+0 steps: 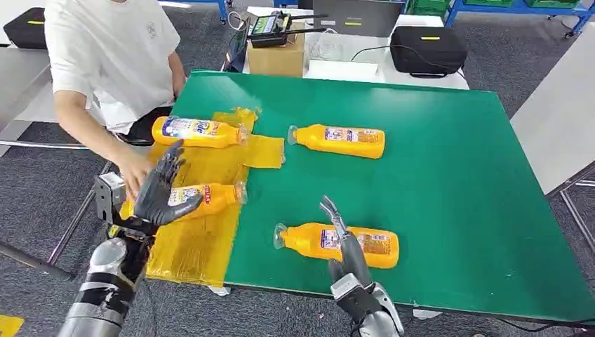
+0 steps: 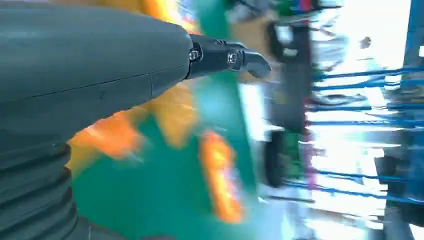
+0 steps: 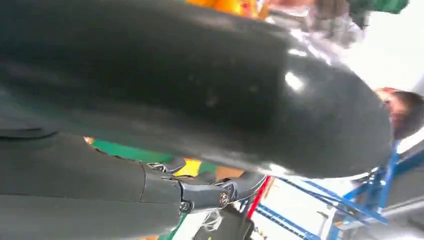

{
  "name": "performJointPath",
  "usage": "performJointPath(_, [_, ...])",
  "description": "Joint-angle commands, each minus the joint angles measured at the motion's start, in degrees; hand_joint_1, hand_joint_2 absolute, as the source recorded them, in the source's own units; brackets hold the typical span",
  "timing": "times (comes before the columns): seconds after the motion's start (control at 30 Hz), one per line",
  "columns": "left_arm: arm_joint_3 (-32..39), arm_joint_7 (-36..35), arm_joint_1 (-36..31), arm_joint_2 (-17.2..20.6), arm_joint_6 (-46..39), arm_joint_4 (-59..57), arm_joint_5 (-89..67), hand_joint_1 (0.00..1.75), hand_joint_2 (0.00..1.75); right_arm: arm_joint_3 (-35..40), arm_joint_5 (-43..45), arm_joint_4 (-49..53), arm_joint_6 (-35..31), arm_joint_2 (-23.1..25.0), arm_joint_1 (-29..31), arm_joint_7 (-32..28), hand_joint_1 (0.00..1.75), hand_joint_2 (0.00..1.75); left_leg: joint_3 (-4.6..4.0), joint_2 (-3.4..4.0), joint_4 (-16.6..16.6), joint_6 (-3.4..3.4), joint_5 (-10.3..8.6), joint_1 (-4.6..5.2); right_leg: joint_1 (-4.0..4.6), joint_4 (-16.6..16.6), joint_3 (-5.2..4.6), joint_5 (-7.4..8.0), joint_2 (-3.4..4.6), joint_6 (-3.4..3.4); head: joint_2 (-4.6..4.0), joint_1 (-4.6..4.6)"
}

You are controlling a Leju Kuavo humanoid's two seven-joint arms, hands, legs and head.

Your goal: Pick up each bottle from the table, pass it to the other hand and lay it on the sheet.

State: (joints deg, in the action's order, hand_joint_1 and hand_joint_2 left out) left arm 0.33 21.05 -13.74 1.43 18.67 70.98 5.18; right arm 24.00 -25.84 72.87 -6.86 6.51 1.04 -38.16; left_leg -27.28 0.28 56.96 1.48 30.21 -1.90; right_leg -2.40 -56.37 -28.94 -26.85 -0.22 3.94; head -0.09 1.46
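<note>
Both hands empty, fingers spread: drop your right hand (image 1: pixel 349 256) square over the nearest bottle (image 1: pixel 337 243), grip mid-body.

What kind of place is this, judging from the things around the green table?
Probably a robot lab or test workshop: blue metal shelving racks stand at the back, a black carrying case and a cardboard box with a handheld device sit on a white bench, and grey carpet covers the floor.

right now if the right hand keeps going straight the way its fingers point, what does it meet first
Hard to say: the right hand points up the table right over the nearest bottle, fingers across its label. Height above it is unclear, so whether it clears that, or the far bottle beyond, can't be told.
</note>
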Motion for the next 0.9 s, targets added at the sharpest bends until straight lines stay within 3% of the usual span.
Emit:
performJointPath(0.03, [5.62, 15.16, 7.08, -14.57, -17.95, 34.07, -0.66, 0.00, 1.75, 1.44, -19.44, -9.13, -10.50, -3.42, 5.65, 12.42, 0.00, 0.00, -0.05, 0.13, -0.03, -0.23, 0.07, -0.06, 0.13, 0.14, -0.05, 0.01, 0.12, -0.24, 0.00, 0.02])
performJointPath(0.07, [4.26, 14.43, 8.02, -14.61, -19.78, 37.63, -0.84, 0.00, 1.75, 1.19, -20.70, -12.37, -12.20, -3.36, 7.57, 12.89, 0.00, 1.75, -0.15, 0.23, 0.06, -0.17, 0.09, -0.12, 0.17, 0.08, -0.21, 0.03, 0.23, -0.20, 0.00, 0.02])
performJointPath(0.2, [1.25, 15.23, 10.10, -14.38, -24.38, 41.28, -1.83, 0.00, 1.75, -0.75, -21.70, -19.29, -14.68, -2.67, 11.32, 13.14, 0.00, 1.75, -0.14, 0.30, -0.08, -0.23, 0.03, -0.13, 0.21, 0.19, -0.24, 0.10, 0.33, -0.22, 0.00, 0.00])
performJointPath(0.3, [-2.32, 18.95, 11.13, -13.60, -30.85, 42.44, -8.93, 0.00, 1.75, 0.54, -29.32, -24.84, -13.52, -3.98, 14.77, 21.91, 0.00, 1.75, -0.12, 0.24, -0.08, -0.19, 0.00, -0.11, 0.17, 0.19, -0.20, 0.09, 0.23, -0.19, 0.00, 0.00])
performJointPath(0.43, [-6.41, 18.95, 13.38, -12.04, -34.09, 43.63, -12.82, 0.00, 1.75, 0.38, -34.27, -28.25, -12.47, -4.84, 16.78, 27.35, 0.00, 1.75, -0.09, 0.20, -0.09, -0.16, 0.00, -0.10, 0.16, 0.17, -0.18, 0.07, 0.21, -0.17, 0.00, 0.02])
performJointPath(0.63, [-8.86, 18.58, 14.41, -11.15, -34.24, 43.07, -13.97, 0.00, 1.75, 1.67, -36.69, -26.66, -4.82, -5.91, 17.42, 30.96, 0.00, 1.75, 0.01, 0.09, -0.15, -0.18, -0.04, -0.08, 0.14, 0.23, -0.07, 0.08, 0.09, -0.20, 0.00, 0.02])
performJointPath(0.77, [-10.32, 18.95, 15.02, -11.13, -36.59, 43.11, -17.16, 0.00, 1.75, 5.80, -36.68, -21.38, 0.10, -7.89, 14.19, 31.15, 0.00, 1.75, 0.06, 0.03, -0.12, -0.15, -0.04, -0.07, 0.13, 0.22, 0.02, 0.05, 0.03, -0.17, 0.00, 0.02])
performJointPath(0.9, [-10.47, 18.95, 15.10, -11.17, -36.59, 43.17, -17.21, 0.00, 1.75, 5.85, -36.66, -21.37, 0.11, -8.08, 13.87, 31.12, 0.00, 1.75, 0.26, -0.03, -0.17, -0.20, -0.07, -0.09, 0.16, 0.31, 0.17, 0.11, 0.00, -0.24, 0.00, 0.02])
